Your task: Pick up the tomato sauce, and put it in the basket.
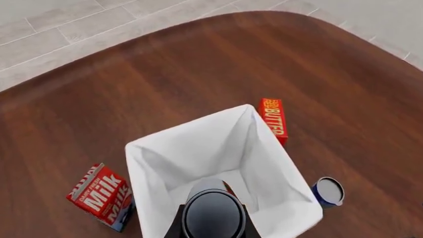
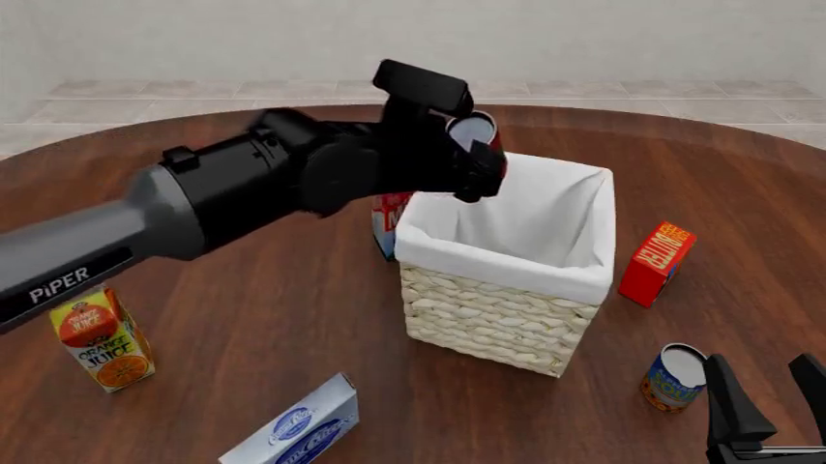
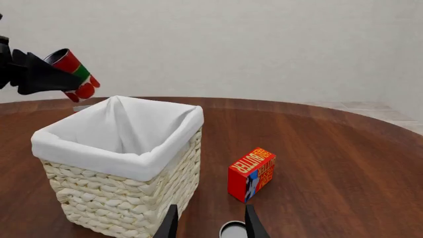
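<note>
The tomato sauce (image 2: 473, 127), a red can with a green band and a grey top, hangs tilted in the air over the far left corner of the basket (image 2: 490, 319). My left gripper (image 2: 473, 150) is shut on it. The left wrist view looks straight down past the can's grey top (image 1: 213, 214) into the white cloth lining of the basket (image 1: 191, 134). From the right wrist view the tomato sauce (image 3: 74, 73) shows above and left of the wicker basket (image 3: 126, 198). My right gripper (image 2: 768, 391) stands open low at the near right, holding nothing.
A red butter box (image 2: 656, 263) stands right of the basket, and a blue-and-orange can (image 2: 674, 377) sits just left of my right gripper. A milk carton (image 1: 99, 196) is behind the basket's left side. An orange juice carton (image 2: 101, 338) and a blue-white box (image 2: 294, 430) are at the near left.
</note>
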{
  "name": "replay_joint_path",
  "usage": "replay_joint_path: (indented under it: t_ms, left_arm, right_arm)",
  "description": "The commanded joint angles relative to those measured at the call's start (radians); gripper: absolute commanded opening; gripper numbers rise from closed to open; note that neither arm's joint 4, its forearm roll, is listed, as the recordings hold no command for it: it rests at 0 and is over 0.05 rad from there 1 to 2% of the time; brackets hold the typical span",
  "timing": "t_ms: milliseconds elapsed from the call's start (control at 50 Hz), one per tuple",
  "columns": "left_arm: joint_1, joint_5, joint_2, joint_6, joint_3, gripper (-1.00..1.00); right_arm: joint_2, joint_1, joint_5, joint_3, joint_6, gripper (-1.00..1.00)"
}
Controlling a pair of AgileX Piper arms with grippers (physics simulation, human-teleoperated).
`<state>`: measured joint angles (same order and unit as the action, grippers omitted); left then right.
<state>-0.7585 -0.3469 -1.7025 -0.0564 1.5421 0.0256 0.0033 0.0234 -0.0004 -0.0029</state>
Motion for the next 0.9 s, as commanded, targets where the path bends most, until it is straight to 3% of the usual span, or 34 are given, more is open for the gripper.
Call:
replay_joint_path:
  t_ms: [20,480,900]
  left_arm:
    - [-0.009,-0.017,-0.058,0.028,0.065,-1.00]
    - [-0.044,-0.039,-0.193,0.020,0.179,-1.00]
    - [-0.021,-0.091,-0.301,0.026,0.309,-1.00]
  right_arm:
    - [0.000,0.000,0.000,0.000,0.000,1.00]
    - [-0.001,0.000,0.000,0.000,0.000,1.00]
    - [0.000,0.000,0.000,0.000,0.000,1.00]
